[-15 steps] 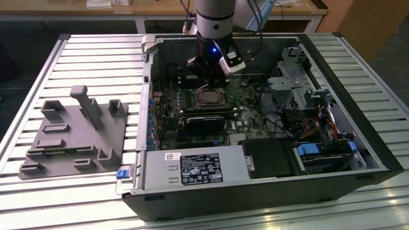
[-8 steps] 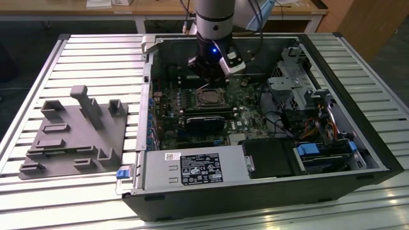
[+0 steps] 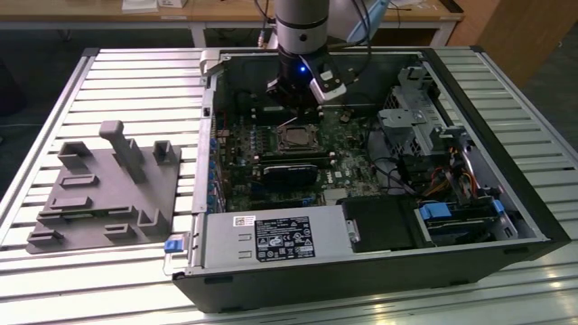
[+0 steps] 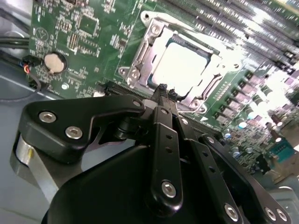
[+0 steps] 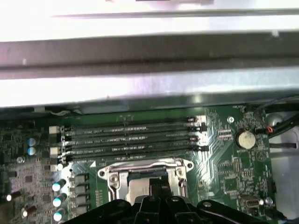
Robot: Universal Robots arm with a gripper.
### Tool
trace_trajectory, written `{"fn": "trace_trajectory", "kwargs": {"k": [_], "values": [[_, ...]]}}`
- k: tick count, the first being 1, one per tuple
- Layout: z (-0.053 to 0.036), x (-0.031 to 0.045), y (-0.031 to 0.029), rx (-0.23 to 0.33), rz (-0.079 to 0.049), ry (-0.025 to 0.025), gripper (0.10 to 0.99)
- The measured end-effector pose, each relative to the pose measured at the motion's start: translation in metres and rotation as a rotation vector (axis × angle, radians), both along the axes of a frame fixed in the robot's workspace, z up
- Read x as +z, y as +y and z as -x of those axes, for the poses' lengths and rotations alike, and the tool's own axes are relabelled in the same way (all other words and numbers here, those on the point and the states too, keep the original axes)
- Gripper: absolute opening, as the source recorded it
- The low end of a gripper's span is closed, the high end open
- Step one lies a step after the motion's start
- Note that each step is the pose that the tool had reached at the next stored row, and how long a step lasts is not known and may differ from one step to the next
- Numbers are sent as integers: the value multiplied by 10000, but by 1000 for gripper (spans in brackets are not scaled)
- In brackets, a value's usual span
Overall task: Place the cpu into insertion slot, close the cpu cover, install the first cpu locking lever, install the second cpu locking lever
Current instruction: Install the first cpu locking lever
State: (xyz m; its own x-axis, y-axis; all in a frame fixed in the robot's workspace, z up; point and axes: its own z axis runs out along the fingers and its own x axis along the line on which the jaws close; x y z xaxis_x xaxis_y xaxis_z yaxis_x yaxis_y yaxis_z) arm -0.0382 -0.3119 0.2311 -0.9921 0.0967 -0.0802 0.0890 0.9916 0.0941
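The cpu lies pale and square in the insertion slot on the green motherboard. The silvery cpu cover lies flat around it as a frame. My gripper is shut, its black fingers pressed together, with the tips at the socket's near edge and nothing seen between them. In the exterior view the gripper hangs inside the case just behind the cpu. The first wrist view has the cover just beyond the gripper. I cannot tell the locking levers apart from the socket's metal.
The open black computer case lies on a slatted metal table. Long black memory slots run beside the socket. A black card, cables and drive cages crowd the case. A grey fixture block sits at the exterior view's left.
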Motion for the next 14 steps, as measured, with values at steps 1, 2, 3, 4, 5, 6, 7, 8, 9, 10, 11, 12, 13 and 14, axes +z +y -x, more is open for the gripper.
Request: {"fn": "trace_trajectory", "kwargs": {"k": [1,2,3,4,5,6,7,8,9,10,11,12,13,14], "values": [[0,-2,20,0,0,0,106],[0,-4,40,0,1,0,106],[0,-6,60,0,1,-1,106],[0,-9,78,0,0,-4,106],[1,-12,91,-1,1,-8,106],[1,-16,101,0,0,-22,106],[2,-20,111,0,1,-45,106],[2,-25,120,0,1,-76,106],[3,-32,129,0,1,-110,106],[4,-38,139,0,1,-149,106],[5,-46,149,0,1,-186,106],[6,-54,162,0,2,-230,106],[7,-62,174,0,1,-274,106],[8,-70,186,0,1,-322,106]]}}
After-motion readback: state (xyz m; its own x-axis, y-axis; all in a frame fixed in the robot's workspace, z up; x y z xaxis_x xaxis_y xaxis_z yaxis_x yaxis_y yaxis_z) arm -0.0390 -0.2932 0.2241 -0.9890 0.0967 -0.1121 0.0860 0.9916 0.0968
